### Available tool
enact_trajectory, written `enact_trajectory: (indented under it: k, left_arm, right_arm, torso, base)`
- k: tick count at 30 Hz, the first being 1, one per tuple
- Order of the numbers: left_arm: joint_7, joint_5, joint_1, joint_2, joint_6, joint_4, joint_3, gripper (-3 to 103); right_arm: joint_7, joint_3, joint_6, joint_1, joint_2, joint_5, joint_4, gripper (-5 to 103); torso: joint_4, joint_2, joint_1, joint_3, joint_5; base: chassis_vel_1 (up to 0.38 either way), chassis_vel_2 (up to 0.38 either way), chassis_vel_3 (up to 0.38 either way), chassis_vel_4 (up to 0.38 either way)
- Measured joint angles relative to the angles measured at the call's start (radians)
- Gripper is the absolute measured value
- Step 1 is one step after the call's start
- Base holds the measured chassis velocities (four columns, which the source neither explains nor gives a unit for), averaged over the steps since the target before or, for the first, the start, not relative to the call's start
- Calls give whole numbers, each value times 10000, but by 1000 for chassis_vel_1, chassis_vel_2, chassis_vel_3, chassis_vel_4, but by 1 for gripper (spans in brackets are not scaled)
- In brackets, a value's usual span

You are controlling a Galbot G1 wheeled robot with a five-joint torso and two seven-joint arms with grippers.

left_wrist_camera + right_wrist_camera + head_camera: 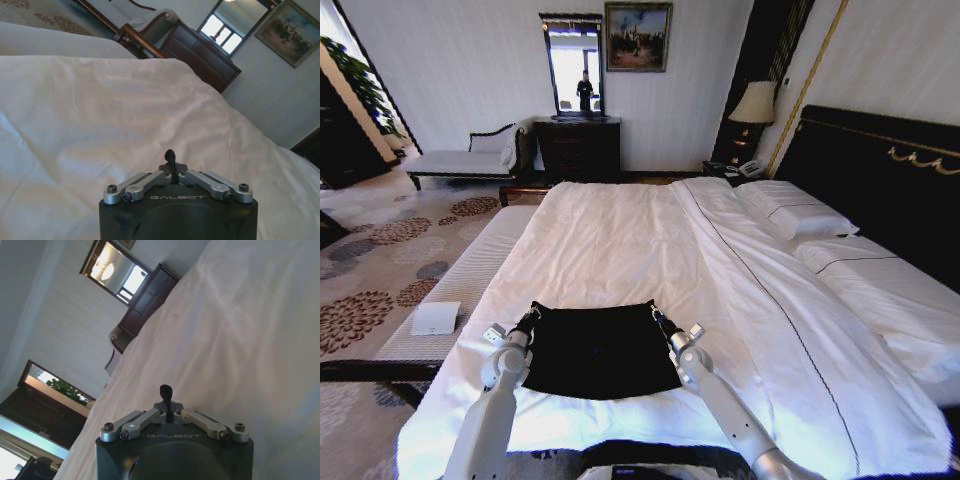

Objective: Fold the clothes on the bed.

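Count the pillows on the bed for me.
2: one pillow nearest the bedside lamp, the other pillow beside it, closer to the robot. More may be hidden.

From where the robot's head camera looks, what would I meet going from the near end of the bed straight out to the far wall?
Black cloth garment spread flat → bare white sheet of the large bed → dark wooden dresser → tall dark-framed mirror on the wall.
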Motion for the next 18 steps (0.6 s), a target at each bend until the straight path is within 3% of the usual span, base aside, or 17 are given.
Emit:
enact_trajectory:
  k: [4, 8, 11, 14, 18]
  left_arm:
    - [-48, -161, 4, 88, 3, -200, -74, 0]
    - [-157, -736, 79, 321, 51, -1249, -176, 0]
    - [-242, -1500, 84, 760, 117, -2765, -374, 0]
    - [-299, -1886, 98, 1016, 161, -3526, -537, 0]
    - [-301, -1950, 370, 1215, 171, -4269, -766, 0]
  right_arm:
    - [-348, 112, 344, -120, -141, 25, 479, 1]
    - [-851, 321, 776, -386, -535, 449, 1660, 1]
    - [-1179, 558, 1232, -661, -1209, 916, 3269, 1]
    - [-1220, 740, 1362, -824, -1696, 1135, 4394, 1]
    - [-1252, 1083, 1486, -1210, -2163, 1176, 5649, 1]
  torso:
    - [0, 0, 0, 1, -3]
    - [0, 0, 0, -1, -2]
    - [-2, 1, 0, -2, 1]
    - [-1, 0, 0, -2, 1]
    - [0, 0, 1, -2, -1]
  base:
    - [0, 0, 0, 0]
    - [0, 0, 0, 0]
    - [0, 0, 0, 0]
    - [0, 0, 0, 0]
    - [0, 0, 0, 0]
